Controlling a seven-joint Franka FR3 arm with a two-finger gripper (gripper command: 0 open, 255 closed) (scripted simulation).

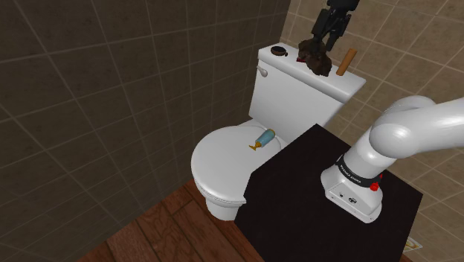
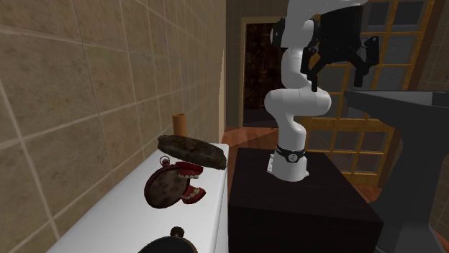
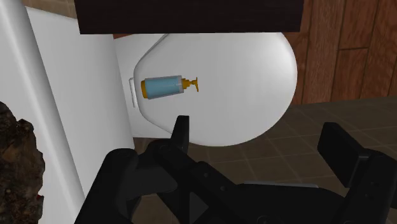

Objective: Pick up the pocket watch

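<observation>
Four items on the tank lid (image 1: 294,68) below the claw (image 1: 328,33): watch (image 1: 279,50), brown lump (image 2: 193,151), red toothed toy (image 2: 169,188), peg (image 1: 346,63); claw hangs high, fingers apart, nothing between them; watch lies well below it and off to one side, past the lump and toy, near the lid's end; reads as approach stage, no contact yet.

Risks, my read: a diagonal run down clips the lump or toy and shoves them into the watch; watch looks small and flat on a slick lid, so a shallow or off-centre close could skid it off the end; go too deep and the fingertips hit the lid; bottle (image 3: 167,86) on the seat (image 3: 254,70) is no factor.
</observation>
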